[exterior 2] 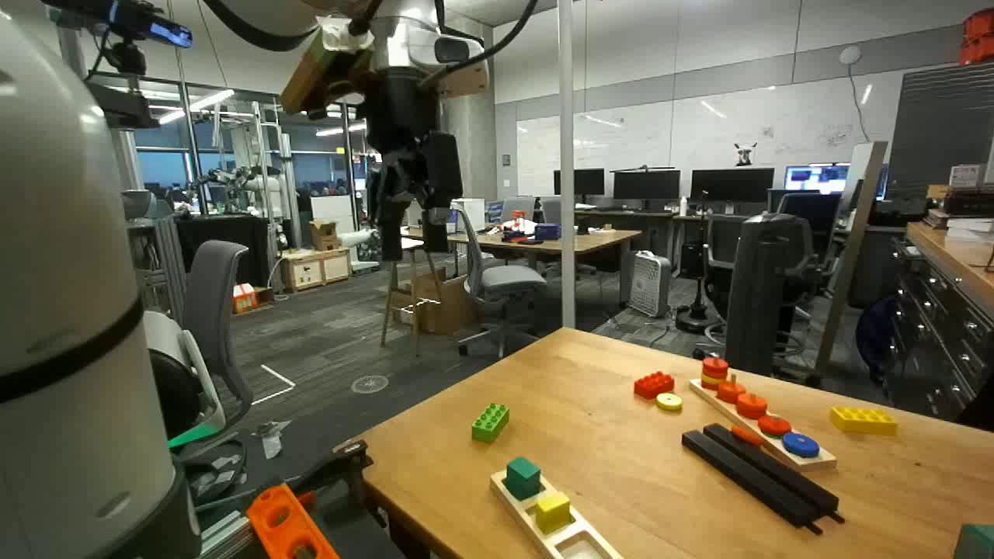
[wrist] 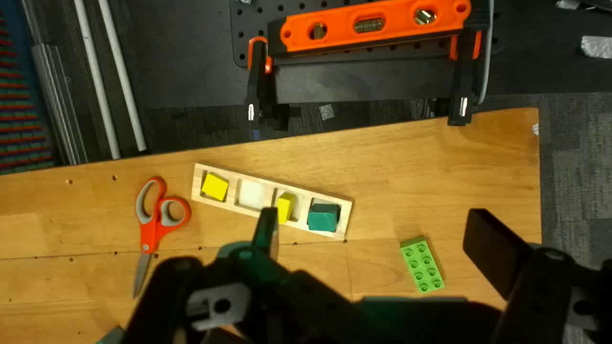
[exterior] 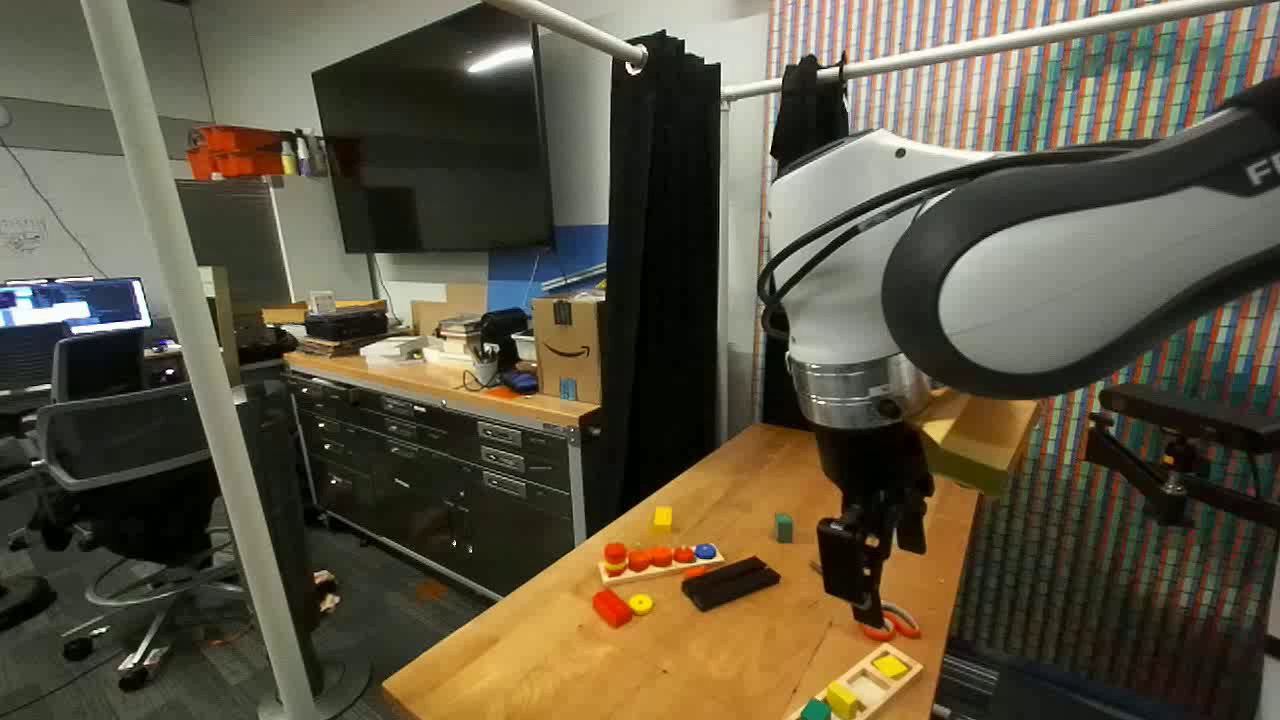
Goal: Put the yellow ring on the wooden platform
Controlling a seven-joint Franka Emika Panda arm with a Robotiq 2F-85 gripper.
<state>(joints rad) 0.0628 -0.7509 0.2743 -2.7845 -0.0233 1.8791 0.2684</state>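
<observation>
In an exterior view, the yellow ring (exterior: 641, 608) lies on the table (exterior: 560, 640) beside a red brick (exterior: 612, 608), near the wooden platform (exterior: 650, 574); in an exterior view, that platform bears a blue ring (exterior 2: 801, 445); in the wrist view, the gripper (wrist: 373, 224) is released, fingers (wrist: 495, 253) wide apart; a tray (wrist: 231, 191) holds 3 blocks (wrist: 323, 217)
</observation>
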